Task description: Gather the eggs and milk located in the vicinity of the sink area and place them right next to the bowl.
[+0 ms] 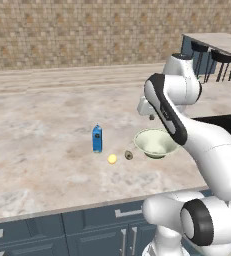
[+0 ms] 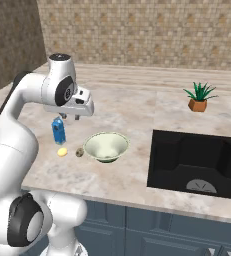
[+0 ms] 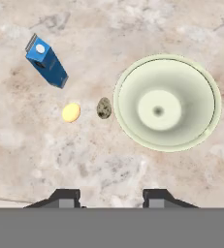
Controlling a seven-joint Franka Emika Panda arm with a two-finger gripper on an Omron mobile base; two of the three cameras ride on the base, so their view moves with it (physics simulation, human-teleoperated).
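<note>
Marbled beige counter (image 1: 47,150) carries everything the job concerns. The pale green-white bowl (image 3: 167,101) sits near the front edge, with the black sink basin (image 2: 197,160) well off to its right. Just left of the bowl lies a small dark speckled lump (image 3: 104,108), and a little further left the pale yellow egg (image 3: 71,112). The blue milk carton (image 3: 47,65) stands upright just beyond the egg, on its far-left side, apart from it.

As I judge it, the gathering looks finished or nearly so: egg and carton both rest close to the bowl's left side, away from the sink. If anything is left, it would be nudging the carton nearer; otherwise the next move is simply to lift clear without knocking the carton.

The arm rises from the base, bends forward over the counter, and holds its hand high above the things, pointing straight down. The pincer (image 3: 111,196) hangs over bare counter in front of the bowl and egg, its two dark tips standing partly apart with nothing between them, touching nothing. In the right base view the hand (image 2: 79,102) floats above the carton and bowl. A small potted plant (image 2: 199,97) sits far right, behind the sink, well out of the way.
</note>
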